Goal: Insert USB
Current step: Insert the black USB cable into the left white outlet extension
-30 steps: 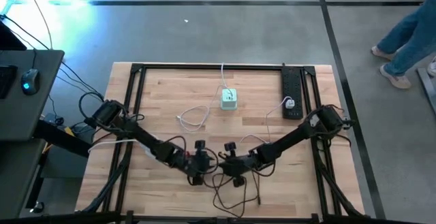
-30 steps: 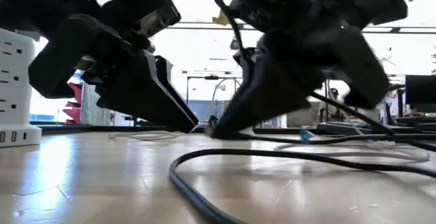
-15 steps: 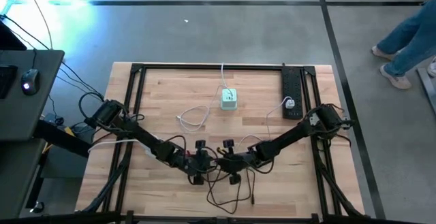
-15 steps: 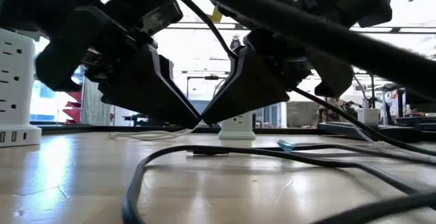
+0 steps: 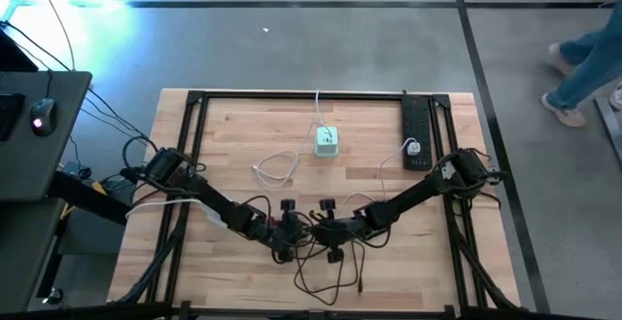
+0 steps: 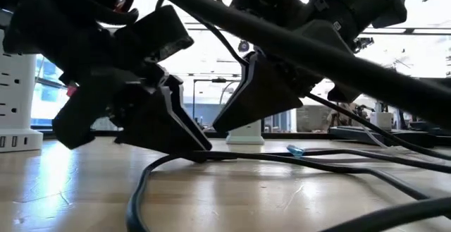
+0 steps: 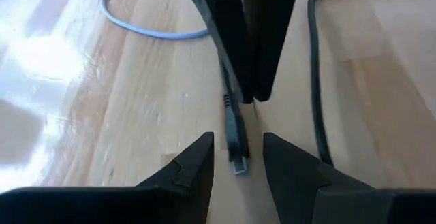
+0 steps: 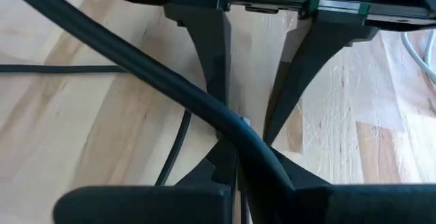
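Plug: small dark USB connector on thin black cable, lying flat on wooden worktop; judged light, rigid, its lead floppy. Left hand fingers apart, straddling plug; right hand fingers nearly together at the cable just behind. Grip the hard plug body, not the lead.

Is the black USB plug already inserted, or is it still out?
Out: the USB plug lies on the table, between the left gripper's open fingers.

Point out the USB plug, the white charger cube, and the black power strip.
USB plug (image 7: 236, 146): left wrist view, on the plug's dark body.
White charger cube (image 5: 327, 141): high view, on its top face.
Black power strip (image 5: 416, 125): high view, mid-length of its body.
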Controlling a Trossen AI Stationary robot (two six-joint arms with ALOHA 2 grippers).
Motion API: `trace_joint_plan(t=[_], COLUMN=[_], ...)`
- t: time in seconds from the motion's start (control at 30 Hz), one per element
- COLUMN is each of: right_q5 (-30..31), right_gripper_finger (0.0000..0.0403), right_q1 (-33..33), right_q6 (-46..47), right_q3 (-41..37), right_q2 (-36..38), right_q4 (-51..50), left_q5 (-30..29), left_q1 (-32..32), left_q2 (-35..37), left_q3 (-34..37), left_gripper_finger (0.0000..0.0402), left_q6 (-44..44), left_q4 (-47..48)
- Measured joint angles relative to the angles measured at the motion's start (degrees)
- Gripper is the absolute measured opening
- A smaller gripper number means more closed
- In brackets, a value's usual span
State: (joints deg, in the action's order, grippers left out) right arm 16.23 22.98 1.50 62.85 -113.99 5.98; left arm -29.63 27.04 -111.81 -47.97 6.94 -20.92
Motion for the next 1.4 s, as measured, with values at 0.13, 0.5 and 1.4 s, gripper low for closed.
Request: trace_joint_plan(t=[0.13, 0.5, 1.4], right_q5=[-0.11, 0.04, 4.93], right_gripper_finger=[0.0001, 0.0001, 0.0125], right_q1=[0.04, 1.06, 0.66], right_q6=[0.03, 1.17, 14.66], right_q3=[0.04, 0.07, -11.46], right_q2=[0.02, 0.09, -0.78], right_q4=[-0.60, -3.72, 12.93], left_q5=[1.18, 8.10, 9.33], left_q1=[-1.06, -3.81, -3.81], left_q2=[-0.02, -3.37, -3.41], left_q3=[0.01, -0.28, -0.02], left_gripper_finger=[0.0105, 0.0010, 0.0000], left_q6=[-1.07, 1.42, 3.91], left_q4=[0.01, -2.63, -3.65])
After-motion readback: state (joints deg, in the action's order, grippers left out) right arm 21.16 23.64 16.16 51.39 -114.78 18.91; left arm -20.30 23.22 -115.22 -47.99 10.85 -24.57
